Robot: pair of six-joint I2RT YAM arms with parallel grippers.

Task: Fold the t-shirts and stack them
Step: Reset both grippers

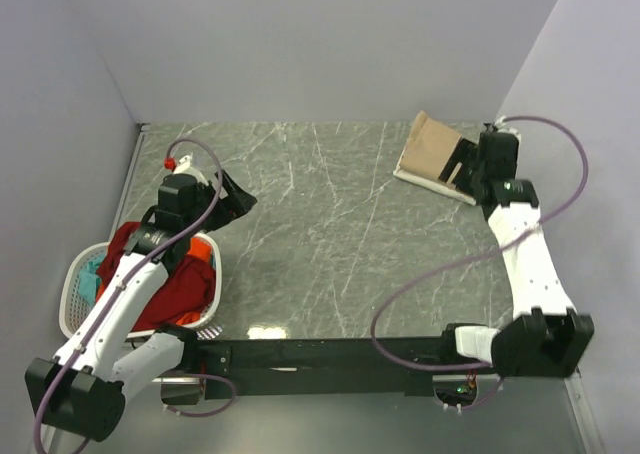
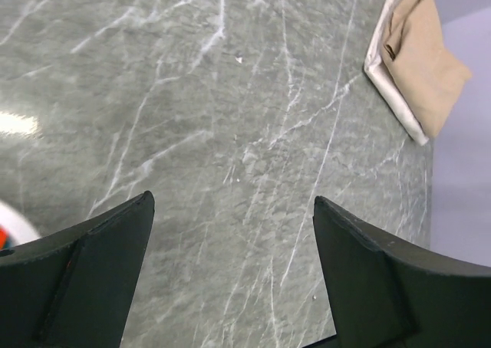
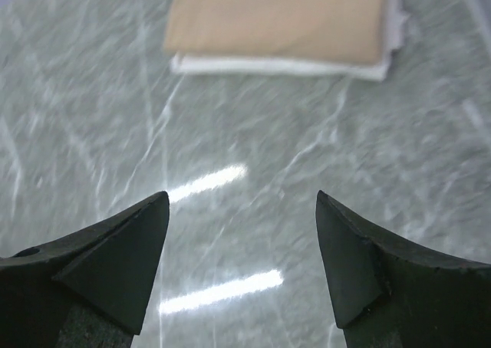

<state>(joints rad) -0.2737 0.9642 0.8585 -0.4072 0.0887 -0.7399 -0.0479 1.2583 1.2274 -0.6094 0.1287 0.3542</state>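
A folded tan t-shirt (image 1: 432, 146) lies on top of a folded cream-white t-shirt (image 1: 432, 185) at the back right of the table. The stack also shows in the left wrist view (image 2: 420, 53) and the right wrist view (image 3: 280, 14). My right gripper (image 1: 462, 169) is open and empty, high above the stack's right part. My left gripper (image 1: 235, 196) is open and empty above bare table, near the basket. A red t-shirt (image 1: 165, 274), an orange one (image 1: 203, 246) and a teal one (image 1: 92, 271) lie heaped in the basket.
A white plastic laundry basket (image 1: 72, 304) stands at the left edge of the grey marble table (image 1: 330, 234), under my left arm. Grey walls close in the back, left and right sides. Purple cables loop from both arms.
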